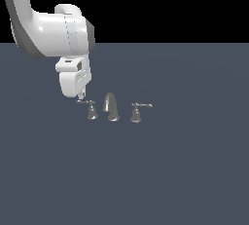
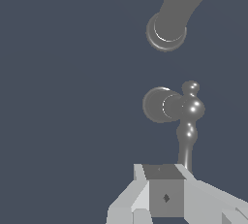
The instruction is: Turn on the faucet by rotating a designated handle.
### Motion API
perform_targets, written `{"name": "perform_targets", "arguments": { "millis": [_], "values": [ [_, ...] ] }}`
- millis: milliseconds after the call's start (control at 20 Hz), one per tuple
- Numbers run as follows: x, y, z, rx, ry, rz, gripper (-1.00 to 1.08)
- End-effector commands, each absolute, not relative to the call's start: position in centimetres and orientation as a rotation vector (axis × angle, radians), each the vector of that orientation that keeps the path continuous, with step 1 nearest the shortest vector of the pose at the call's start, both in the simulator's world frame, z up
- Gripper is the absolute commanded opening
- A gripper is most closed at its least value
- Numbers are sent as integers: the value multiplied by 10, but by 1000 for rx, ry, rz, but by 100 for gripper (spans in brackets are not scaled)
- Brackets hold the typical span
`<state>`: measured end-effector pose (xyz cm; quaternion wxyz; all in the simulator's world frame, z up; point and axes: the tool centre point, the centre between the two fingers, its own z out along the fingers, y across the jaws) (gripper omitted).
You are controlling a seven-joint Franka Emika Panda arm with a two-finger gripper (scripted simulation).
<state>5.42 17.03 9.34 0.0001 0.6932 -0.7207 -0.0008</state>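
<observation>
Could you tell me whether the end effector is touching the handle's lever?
Cannot tell: in both views the end effector meets the tip of the handle, but neither shows contact or gap.

The faucet's curved spout (image 1: 111, 105) stands on the counter (image 1: 185, 170) as the middle of three pieces in a row. The handle (image 1: 90, 108) sits just beside the spout toward the exterior view's left, its lever pointing away from the spout. The twin handle (image 1: 137, 111) sits beside the spout on the opposite side. The hand (image 1: 81, 95) hangs above the handle's lever tip, farther from the spout.
</observation>
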Motion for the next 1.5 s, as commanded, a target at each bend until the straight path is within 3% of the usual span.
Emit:
{"name": "perform_targets", "arguments": {
  "millis": [0,900,1450],
  "values": [
    [63,167,86,2138,-2302,1,-100],
    [76,162,77,2081,-2353,0,-100],
    [40,185,77,2081,-2353,0,-100]
  ]
}}
